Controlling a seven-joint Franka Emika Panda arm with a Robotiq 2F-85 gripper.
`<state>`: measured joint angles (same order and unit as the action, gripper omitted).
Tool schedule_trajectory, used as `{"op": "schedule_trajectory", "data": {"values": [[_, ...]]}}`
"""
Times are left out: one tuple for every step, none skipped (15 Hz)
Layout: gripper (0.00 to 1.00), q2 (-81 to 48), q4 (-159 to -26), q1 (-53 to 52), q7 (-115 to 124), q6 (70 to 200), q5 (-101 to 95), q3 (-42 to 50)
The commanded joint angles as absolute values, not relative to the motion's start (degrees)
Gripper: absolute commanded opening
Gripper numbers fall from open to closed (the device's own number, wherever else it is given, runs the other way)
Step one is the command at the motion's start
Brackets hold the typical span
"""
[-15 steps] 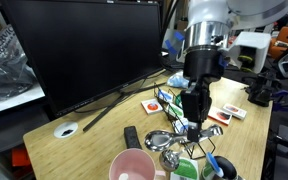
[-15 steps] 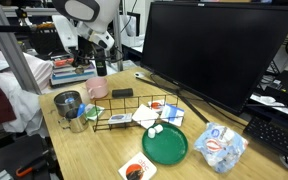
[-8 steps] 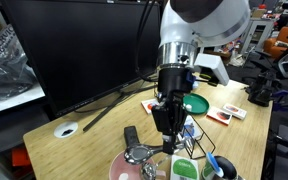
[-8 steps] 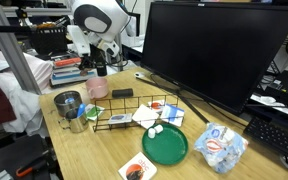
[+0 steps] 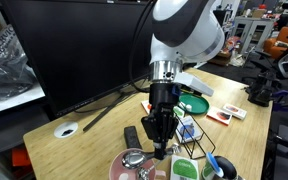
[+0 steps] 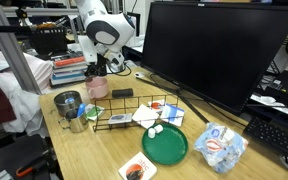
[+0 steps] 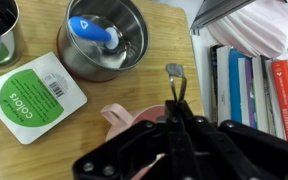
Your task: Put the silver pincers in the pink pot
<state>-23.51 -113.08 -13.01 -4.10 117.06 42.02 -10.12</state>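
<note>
Claw (image 5: 160, 145) clamped on silver pincers (image 7: 174, 80), hanging right over pink pot (image 6: 98, 89). Pickup & carry look done; left: lower, let go so pincers end up inside pot.

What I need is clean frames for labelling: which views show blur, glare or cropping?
Wrist view: the gripper fills the bottom as a dark, out-of-focus mass, while the pincers tip shows a bright glint. In an exterior view the pot is cropped by the bottom edge. In an exterior view the pot is evenly lit but small and soft.
</note>
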Motion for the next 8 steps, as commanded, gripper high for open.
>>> {"op": "schedule_trajectory", "data": {"values": [[0.01,-25.87,-111.05,-12.48,-1.00,116.98,40.47,-10.33],[0.01,-26.50,-110.79,-12.49,-0.57,117.20,40.24,-10.27],[0.01,-27.12,-110.51,-12.39,-0.28,117.13,40.15,-10.28],[0.01,-27.73,-110.18,-12.37,0.16,117.02,39.94,-10.26],[0.01,-28.23,-109.98,-12.36,0.57,116.90,39.75,-10.24],[0.01,-28.72,-109.69,-12.38,0.98,116.81,39.59,-10.24],[0.01,-29.13,-109.54,-12.47,1.39,116.82,39.22,-10.17],[0.01,-29.43,-109.36,-12.49,1.83,116.71,38.88,-10.13]]}}
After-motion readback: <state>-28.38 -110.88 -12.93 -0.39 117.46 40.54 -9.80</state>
